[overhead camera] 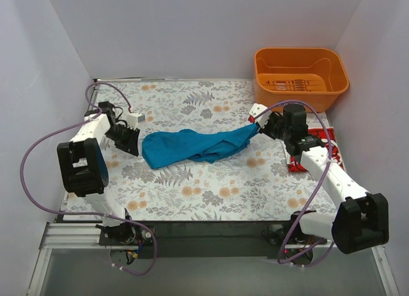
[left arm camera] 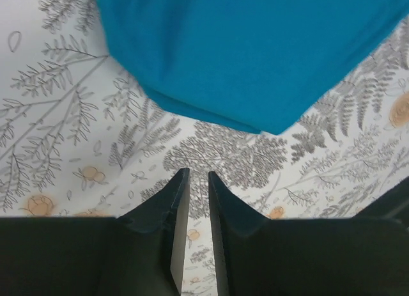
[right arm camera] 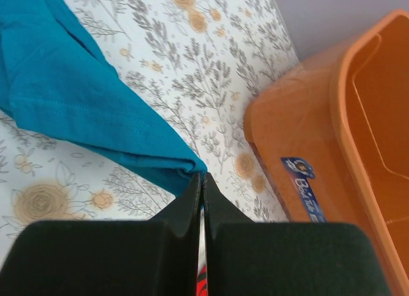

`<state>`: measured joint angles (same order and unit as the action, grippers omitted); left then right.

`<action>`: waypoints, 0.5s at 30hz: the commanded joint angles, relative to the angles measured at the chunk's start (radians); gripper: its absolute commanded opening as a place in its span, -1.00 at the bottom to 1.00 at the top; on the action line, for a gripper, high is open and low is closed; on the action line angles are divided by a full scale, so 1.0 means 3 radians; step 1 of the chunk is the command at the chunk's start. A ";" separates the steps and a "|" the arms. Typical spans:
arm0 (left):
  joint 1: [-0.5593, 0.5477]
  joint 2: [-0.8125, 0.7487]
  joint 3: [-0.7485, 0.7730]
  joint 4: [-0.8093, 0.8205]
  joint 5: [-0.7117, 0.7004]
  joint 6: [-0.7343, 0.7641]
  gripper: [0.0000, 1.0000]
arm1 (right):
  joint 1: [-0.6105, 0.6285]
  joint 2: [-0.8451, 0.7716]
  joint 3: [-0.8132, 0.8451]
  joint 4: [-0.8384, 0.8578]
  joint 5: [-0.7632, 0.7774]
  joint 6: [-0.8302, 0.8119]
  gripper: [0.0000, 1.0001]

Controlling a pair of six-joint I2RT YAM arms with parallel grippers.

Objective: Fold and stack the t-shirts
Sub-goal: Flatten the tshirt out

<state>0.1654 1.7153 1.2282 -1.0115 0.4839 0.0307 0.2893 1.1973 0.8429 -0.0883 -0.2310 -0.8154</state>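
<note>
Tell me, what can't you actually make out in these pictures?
Red t-shirt, top view: mostly hidden under the right arm; its white lettering is unreadable.
Teal t-shirt: bunched in the top view, cut off by the top edge in the left wrist view; collar not discernible.
Orange basket, right wrist view: cut by the right edge; its blue label is too blurred to read.

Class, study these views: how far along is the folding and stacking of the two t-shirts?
Done: the red t-shirt is folded; the shirts lie apart. In hand: the right gripper pinches one end of the crumpled teal-blue cloth t-shirt, while the left gripper, jaws narrowly apart, is empty beside its other end. Left: fold it, then stack it with the red cloth t-shirt with white lettering lying under the right arm.
</note>
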 commanded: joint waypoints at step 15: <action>-0.0336 0.0459 0.0033 0.0728 -0.0309 -0.1053 -0.23 | -0.0116 0.0084 0.0228 0.0059 0.0013 0.0023 -0.97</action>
<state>0.1024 1.8469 1.2533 -0.8520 0.4316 -0.2276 0.2573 1.2148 0.8688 -0.0879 -0.2157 -0.8089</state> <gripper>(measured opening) 0.393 0.021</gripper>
